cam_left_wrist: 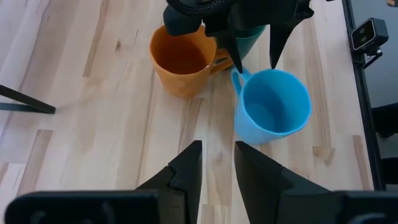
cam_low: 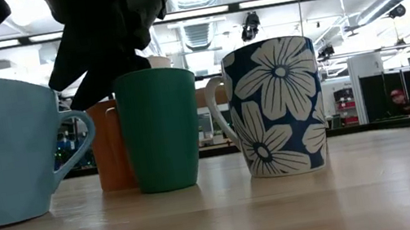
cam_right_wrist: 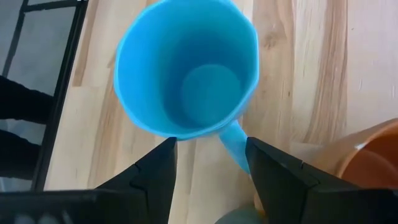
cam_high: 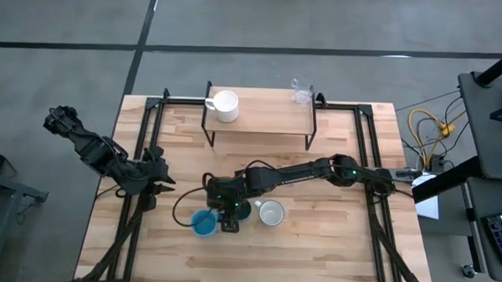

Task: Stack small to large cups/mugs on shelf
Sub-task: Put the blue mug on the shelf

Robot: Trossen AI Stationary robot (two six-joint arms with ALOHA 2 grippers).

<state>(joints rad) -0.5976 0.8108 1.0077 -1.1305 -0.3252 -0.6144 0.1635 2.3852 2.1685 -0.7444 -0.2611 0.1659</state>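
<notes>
The light blue mug [cam_right_wrist: 186, 68] stands upright on the tabletop [cam_high: 204, 223]. My right gripper [cam_right_wrist: 208, 146] hangs open above it, pointing down, a finger on either side of the mug's handle [cam_right_wrist: 235, 142] without touching. Next to it stand the orange mug [cam_left_wrist: 183, 59], the dark green cup [cam_low: 159, 126] and a flower-patterned mug [cam_low: 278, 107], white-grey inside [cam_high: 271, 213]. A white mug [cam_high: 225, 105] and the clear glass [cam_high: 301, 93] stand on the shelf [cam_high: 260, 120]. My left gripper [cam_left_wrist: 217, 149] waits open near the table's left edge [cam_high: 159, 186].
The shelf's black legs [cam_high: 311, 135] stand at the table's far middle. Black frame rails [cam_high: 372, 162] run along both sides of the table. My right arm [cam_high: 317, 170] stretches across the table's middle, just near of the shelf. Bare wood lies toward the near edge [cam_high: 314, 260].
</notes>
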